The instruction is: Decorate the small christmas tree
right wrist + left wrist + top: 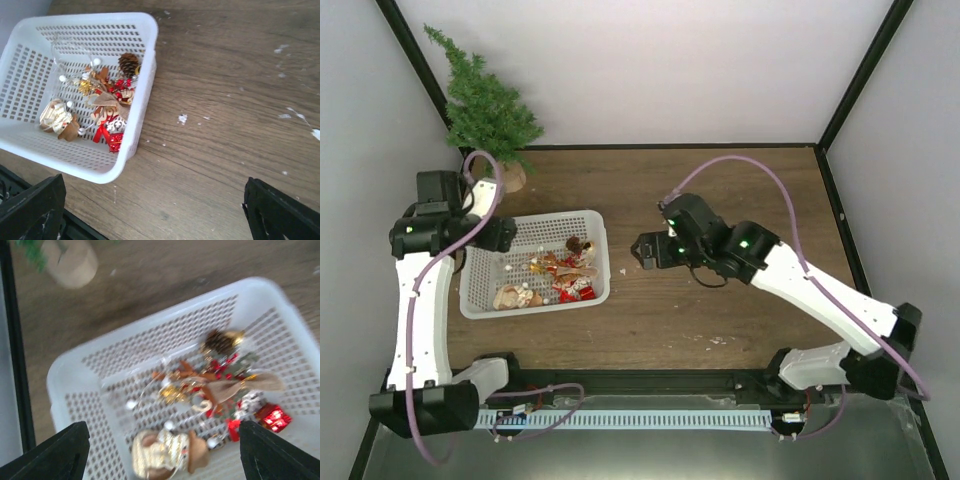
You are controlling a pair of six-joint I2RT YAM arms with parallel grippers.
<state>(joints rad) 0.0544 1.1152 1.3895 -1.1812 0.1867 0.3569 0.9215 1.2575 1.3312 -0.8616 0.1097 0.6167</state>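
Note:
The small christmas tree point(485, 100) stands upright at the table's far left corner, and its tan wooden base point(72, 262) shows in the left wrist view. A white basket point(560, 215) in front of it holds several ornaments point(560, 275): a pine cone point(128, 63), a gold striped figure point(165, 452), a red gift box point(274, 417), a burlap bow. My left gripper point(165, 460) hangs open over the basket's left end with nothing between its fingers. My right gripper point(645, 250) is open over bare wood just right of the basket, holding nothing.
The basket's rim point(145, 75) lies left of my right gripper point(155, 215). White crumbs point(182, 118) dot the brown wooden table point(720, 200). Black frame posts and pale walls close in the back and sides. A black rail runs along the near edge.

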